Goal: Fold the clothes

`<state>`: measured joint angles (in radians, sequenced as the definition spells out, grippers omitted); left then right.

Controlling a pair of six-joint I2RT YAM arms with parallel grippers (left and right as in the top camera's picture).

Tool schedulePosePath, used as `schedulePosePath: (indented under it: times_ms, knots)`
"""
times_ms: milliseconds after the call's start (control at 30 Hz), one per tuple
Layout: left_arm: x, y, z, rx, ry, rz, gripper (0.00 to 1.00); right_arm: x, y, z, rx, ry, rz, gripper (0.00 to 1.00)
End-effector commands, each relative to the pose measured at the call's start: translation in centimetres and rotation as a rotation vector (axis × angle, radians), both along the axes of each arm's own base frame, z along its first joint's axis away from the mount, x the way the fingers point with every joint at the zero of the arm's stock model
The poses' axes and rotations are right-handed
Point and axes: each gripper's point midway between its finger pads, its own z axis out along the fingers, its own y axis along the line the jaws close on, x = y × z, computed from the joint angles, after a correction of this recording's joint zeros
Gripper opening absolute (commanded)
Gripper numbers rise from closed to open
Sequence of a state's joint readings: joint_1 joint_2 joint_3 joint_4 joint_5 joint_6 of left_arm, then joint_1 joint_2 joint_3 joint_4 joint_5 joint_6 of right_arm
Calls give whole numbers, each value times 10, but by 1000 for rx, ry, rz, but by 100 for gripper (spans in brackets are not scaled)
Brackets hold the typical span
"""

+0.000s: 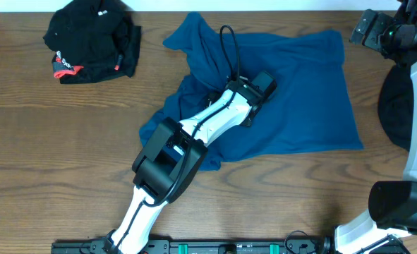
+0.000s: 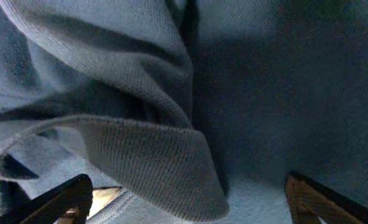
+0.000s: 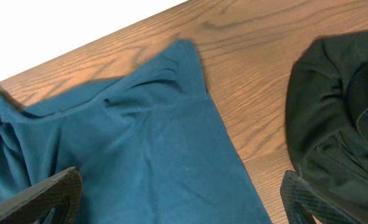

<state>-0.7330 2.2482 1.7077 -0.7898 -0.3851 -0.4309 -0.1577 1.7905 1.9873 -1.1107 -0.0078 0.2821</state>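
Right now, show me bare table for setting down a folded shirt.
Free: table left of the teal shirt, below the black trimmed garment; the strip in front of the shirt. Crowded: centre, under the left arm, and the right edge by the dark garment.

Overhead: table [image 1: 53, 141] is lit evenly, with soft shadows only. Left wrist: teal shirt [image 2: 264, 93] is rendered dim and slightly blurred at close range. Right wrist: background is blown out white.
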Motion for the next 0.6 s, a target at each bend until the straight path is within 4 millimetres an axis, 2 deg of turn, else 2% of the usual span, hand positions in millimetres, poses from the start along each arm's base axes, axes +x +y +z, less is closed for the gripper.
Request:
schedulePosePath:
  times_ms: [0, 133, 333, 567]
  knots:
    - [3, 3, -2, 3, -17, 24, 99, -5, -3, 10, -20, -19, 8, 99]
    - [7, 7, -7, 7, -14, 36, 99, -6, -3, 9, -19, -14, 8, 99]
    - [10, 25, -21, 22, 17, 95, 98, -9, -3, 7, -16, 0, 8, 99]
    - [6, 30, -27, -24, 73, 129, 88, -10, -3, 6, -20, 5, 14, 99]
